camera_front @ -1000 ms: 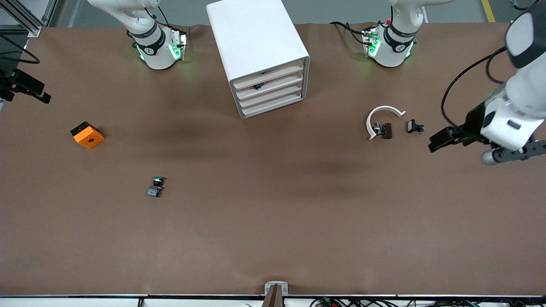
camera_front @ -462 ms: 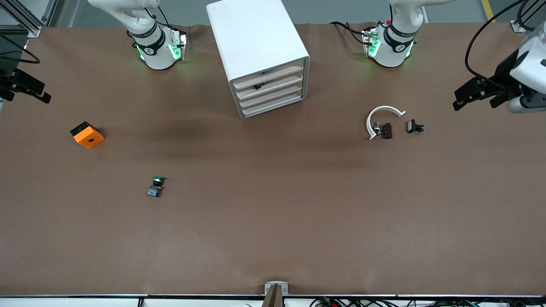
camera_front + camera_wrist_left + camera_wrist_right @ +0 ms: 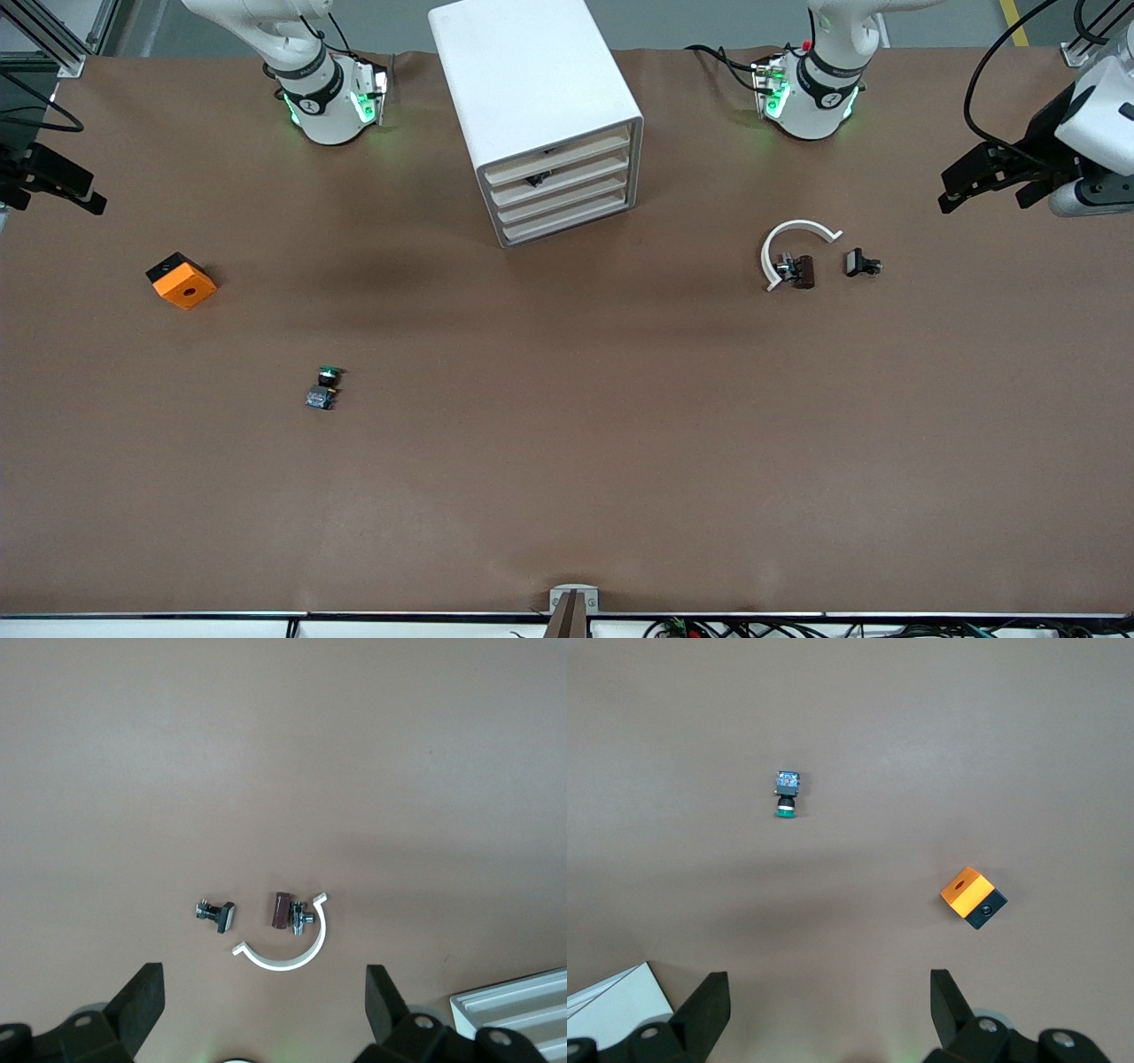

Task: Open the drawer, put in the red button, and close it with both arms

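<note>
Brown paper covers the whole table [image 3: 567, 496], pretty bare. Nearest the camera sits a green-capped button [image 3: 325, 387], then an orange block [image 3: 181, 280] toward the right arm's end and a white clip ring [image 3: 796, 244] toward the left arm's. No red button anywhere on the table; a dark speck shows in the drawer [image 3: 563, 173] of the cabinet [image 3: 523, 71], can't tell what. All drawers look shut, so I'd guess it's wrapped up. Left gripper [image 3: 263, 1001] and right gripper [image 3: 828, 997] hang wide, empty, over the table's ends, waiting.

Even overhead light is falling softly; faint blurry shadows are lying on the brown table [image 3: 567, 461], everything staying sharp.
</note>
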Motion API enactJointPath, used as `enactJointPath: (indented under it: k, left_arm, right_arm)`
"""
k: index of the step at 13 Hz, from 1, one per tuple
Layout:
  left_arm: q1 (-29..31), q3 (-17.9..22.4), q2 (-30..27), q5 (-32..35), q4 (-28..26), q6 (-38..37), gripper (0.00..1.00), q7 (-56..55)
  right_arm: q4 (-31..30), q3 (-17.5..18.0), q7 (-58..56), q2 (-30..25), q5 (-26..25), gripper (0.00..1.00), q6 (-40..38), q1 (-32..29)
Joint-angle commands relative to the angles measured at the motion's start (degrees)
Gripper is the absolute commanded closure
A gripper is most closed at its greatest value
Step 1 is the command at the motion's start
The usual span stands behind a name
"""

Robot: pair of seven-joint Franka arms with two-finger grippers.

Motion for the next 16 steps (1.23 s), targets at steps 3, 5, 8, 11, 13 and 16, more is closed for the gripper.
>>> enactJointPath:
  k: [3, 5, 8, 11, 13, 16]
  left_arm:
    - [-0.1, -0.2, -2.0, 3.6, -0.5, -1.6, 0.0, 0.9]
    - [-0.1, -0.1, -2.8, 3.6, -0.2, -2.9, 0.0, 0.9]
    - [-0.2, -0.2, -3.0, 3.5, -0.1, -3.2, 0.0, 1.4]
    - [-0.2, -0.3, -3.5, 3.4, -0.3, -3.8, 0.0, 4.4]
    - [-0.2, -0.3, -3.4, 3.2, 0.1, -3.8, 0.0, 4.5]
    - [-0.2, 0.0, -3.1, 2.9, 1.1, -4.0, 0.0, 4.6]
  right_arm:
    - [-1.4, -0.1, 1.0, -1.7, 0.6, 0.0, 0.1, 0.5]
    - [-1.4, -0.1, 1.0, -1.7, 0.6, 0.0, 0.1, 0.5]
    - [-1.4, 0.0, 1.0, -1.7, 0.6, 0.0, 0.4, 0.5]
    - [-1.4, 0.0, 1.0, -1.7, 0.6, 0.0, 0.6, 0.6]
    - [-1.4, 0.0, 1.0, -1.7, 0.6, 0.0, 0.5, 0.6]
    - [-1.3, 0.1, 0.9, -1.7, 0.6, 0.0, 0.6, 0.6]
